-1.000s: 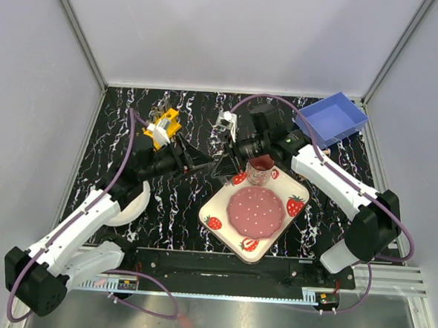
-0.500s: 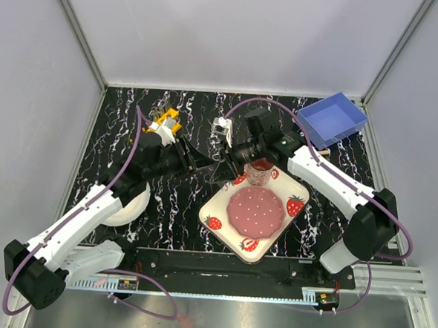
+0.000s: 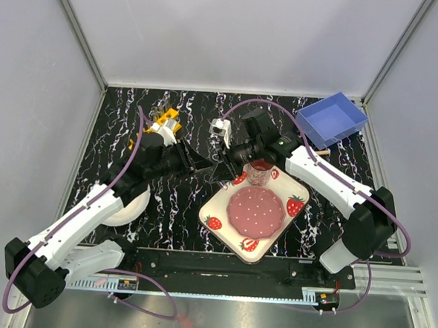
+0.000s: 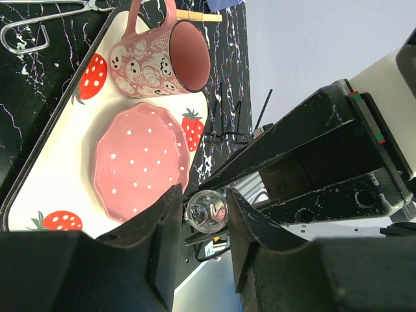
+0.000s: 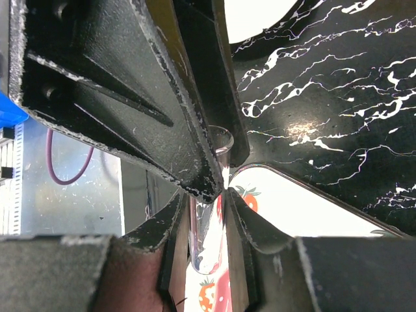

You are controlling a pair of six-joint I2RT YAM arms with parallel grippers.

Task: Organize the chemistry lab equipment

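A thin clear tube [image 4: 207, 210] is between both grippers above the table, just left of the tray. My left gripper [image 3: 202, 164] is closing on it; in the left wrist view [image 4: 203, 200] the tube shows end-on between the fingers. My right gripper [image 3: 221, 163] is shut on the tube [image 5: 207, 244], which runs lengthwise between its fingers [image 5: 203, 203], with the left gripper's fingers right above. The yellow rack [image 3: 166, 123] stands behind the left arm. The metal scissors [image 4: 26, 31] and the wooden clamp [image 4: 195, 14] lie beyond the tray.
The strawberry-print tray [image 3: 222, 210] carries a pink mug [image 3: 259, 171] and a pink dotted plate [image 3: 255, 211]. A blue bin [image 3: 332, 117] sits at the back right. A round white plate [image 3: 129, 203] lies under the left arm.
Both grippers have stayed close together over the tray's left corner. The right wrist has shifted a little left and the left arm a little right.
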